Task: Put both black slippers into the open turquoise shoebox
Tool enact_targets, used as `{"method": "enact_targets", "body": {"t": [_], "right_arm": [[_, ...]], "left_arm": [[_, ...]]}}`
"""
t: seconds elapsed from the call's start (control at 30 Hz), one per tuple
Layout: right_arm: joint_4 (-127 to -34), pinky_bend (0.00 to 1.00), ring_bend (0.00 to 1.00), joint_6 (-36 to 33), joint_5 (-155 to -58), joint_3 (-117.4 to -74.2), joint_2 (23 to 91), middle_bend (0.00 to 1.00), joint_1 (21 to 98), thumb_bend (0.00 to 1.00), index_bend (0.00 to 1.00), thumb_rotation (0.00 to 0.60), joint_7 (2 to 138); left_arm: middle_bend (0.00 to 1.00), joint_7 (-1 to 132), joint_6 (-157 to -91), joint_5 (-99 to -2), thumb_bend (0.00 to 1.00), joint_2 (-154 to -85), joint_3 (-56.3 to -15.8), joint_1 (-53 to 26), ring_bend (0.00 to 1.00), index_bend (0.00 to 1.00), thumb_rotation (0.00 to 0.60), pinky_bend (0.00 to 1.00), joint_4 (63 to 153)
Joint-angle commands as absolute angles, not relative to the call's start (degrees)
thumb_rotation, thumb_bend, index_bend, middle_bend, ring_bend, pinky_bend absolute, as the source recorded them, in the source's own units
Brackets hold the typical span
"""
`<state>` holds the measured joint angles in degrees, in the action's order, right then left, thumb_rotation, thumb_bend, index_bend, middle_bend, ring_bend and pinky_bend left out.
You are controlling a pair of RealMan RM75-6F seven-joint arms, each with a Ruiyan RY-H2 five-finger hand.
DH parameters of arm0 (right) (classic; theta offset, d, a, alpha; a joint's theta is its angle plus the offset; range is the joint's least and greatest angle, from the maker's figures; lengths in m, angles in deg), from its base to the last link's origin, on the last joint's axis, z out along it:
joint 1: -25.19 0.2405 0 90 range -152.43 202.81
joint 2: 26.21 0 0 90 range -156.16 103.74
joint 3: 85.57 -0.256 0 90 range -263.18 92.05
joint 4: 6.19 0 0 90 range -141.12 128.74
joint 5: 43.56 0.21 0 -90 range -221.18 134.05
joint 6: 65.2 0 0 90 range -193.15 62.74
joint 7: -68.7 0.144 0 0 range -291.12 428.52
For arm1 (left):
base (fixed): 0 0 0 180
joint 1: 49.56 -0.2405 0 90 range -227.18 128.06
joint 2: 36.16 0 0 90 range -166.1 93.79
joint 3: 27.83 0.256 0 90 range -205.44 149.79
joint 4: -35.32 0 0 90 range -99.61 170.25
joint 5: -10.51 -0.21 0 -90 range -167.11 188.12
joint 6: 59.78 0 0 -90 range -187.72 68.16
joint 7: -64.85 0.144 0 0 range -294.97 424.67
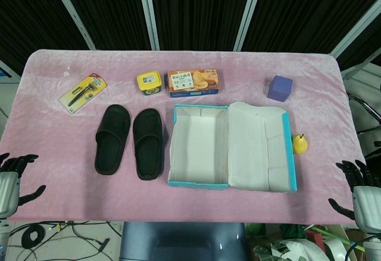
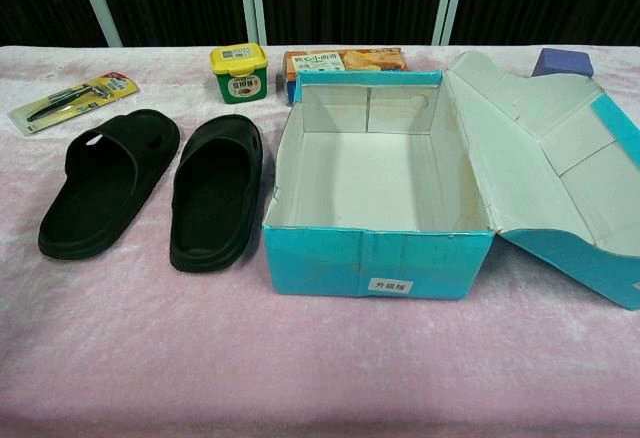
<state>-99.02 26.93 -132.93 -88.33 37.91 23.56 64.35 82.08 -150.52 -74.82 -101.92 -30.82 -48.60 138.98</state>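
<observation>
Shoebox (image 2: 378, 258) lid cut off at frame edge.

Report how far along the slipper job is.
Done: nothing; the shoebox stands open and holds nothing. In hand: nothing; the left hand and right hand sit at the table's near edge, fingers apart. Left: the left slipper and right slipper lie side by side beside the box; both must go in.

Robot test lab: pink-covered table (image 1: 53, 189), black curtain backdrop (image 1: 202, 11), loose cables (image 1: 65, 234) on the floor beneath.
</observation>
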Motion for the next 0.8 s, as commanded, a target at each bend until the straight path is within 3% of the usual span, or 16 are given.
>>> {"method": "enact_targets", "body": {"t": [0.03,0.33,0.53,0.67,0.8], "right_arm": [[-99.1,0.21,0.10,27.0,-133.0,-88.3,37.9,0.17,23.5,0.01,0.22,0.600,64.3],[-98.8,0.21,0.10,27.5,-133.6,-88.1,38.0,0.17,23.3,0.01,0.22,0.600,64.5],[-98.2,0.21,0.10,28.4,-133.7,-88.1,38.3,0.17,22.8,0.01,0.22,0.600,65.7],[-97.6,0.21,0.10,28.4,-133.6,-88.0,38.5,0.17,22.6,0.01,0.22,0.600,66.3],[-97.5,0.21,0.10,28.4,-133.6,-88.0,38.5,0.17,22.7,0.01,0.22,0.600,66.5]], "left_arm": [[0.35,82.2,-150.6,-74.7,0.00,-101.9,-30.9,-48.6,0.28,0.28,0.600,0.15,139.0],[0.34,84.0,-149.4,-74.0,0.00,-101.8,-32.0,-47.3,0.28,0.29,0.600,0.15,140.0],[0.33,86.3,-144.7,-70.3,0.00,-100.4,-34.8,-43.7,0.28,0.28,0.600,0.15,142.6],[0.30,88.4,-138.5,-65.0,0.00,-99.8,-37.5,-39.4,0.26,0.20,0.600,0.14,143.9],[0.19,90.8,-131.0,-58.5,0.00,-100.2,-40.1,-34.1,0.14,0.07,0.600,0.06,143.2]]}}
